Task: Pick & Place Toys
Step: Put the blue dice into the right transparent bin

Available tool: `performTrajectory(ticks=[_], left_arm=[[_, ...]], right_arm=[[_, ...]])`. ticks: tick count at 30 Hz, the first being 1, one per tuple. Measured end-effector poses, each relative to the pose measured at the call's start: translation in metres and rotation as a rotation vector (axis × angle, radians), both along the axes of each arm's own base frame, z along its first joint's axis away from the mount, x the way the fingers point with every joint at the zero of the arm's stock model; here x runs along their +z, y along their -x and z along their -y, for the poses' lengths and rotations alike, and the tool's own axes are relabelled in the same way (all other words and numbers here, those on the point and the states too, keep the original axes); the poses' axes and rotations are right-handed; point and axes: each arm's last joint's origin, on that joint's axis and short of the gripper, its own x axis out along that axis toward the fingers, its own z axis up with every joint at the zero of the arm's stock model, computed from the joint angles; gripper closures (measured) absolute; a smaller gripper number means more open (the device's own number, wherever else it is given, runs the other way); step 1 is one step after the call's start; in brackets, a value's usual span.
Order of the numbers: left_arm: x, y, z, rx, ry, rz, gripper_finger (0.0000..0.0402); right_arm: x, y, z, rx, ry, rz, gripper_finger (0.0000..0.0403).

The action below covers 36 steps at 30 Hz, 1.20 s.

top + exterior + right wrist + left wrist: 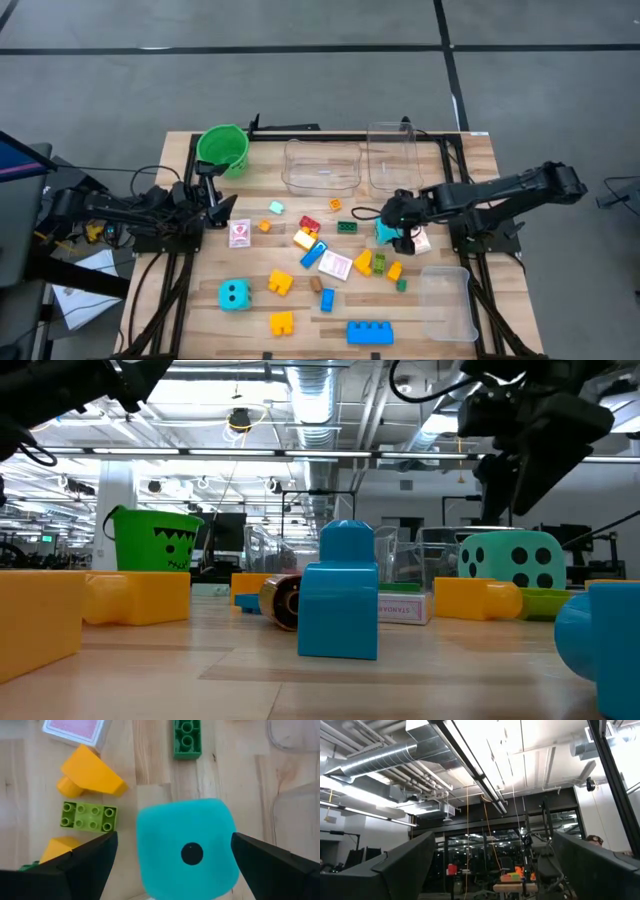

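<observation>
Left gripper (212, 200) parked at table's left edge, just near of green bucket (223, 148), fingers spread wide, holding nothing, wrist pointed up toward the ceiling. Bucket contents not visible. Two clear tubs (322, 165) at far side look empty; third tub (446, 301) at near right likewise. Toys (322, 258) scattered mid-table: blocks, cards, one cyan die (235, 294) near left. Right gripper (172, 857) poised over second cyan die (187, 847), fingers straddling it, apart from its sides, not clamped. Sorting barely started by the look; nearly everything left.
</observation>
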Motion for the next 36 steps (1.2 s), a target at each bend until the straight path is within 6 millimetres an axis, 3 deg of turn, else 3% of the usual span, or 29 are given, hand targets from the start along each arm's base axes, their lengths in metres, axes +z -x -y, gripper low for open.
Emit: performTrajectory(ticks=[20,36], left_arm=[[0.0,0.0,0.0,0.005,0.0,0.001,0.0002],[0.0,0.0,0.0,0.004,0.0,0.0,0.0002]], right_arm=[[-0.024,0.005,0.006,-0.006,0.061,-0.012,0.0022],[-0.009,0.003,0.005,-0.009,0.031,-0.004,0.0022]])
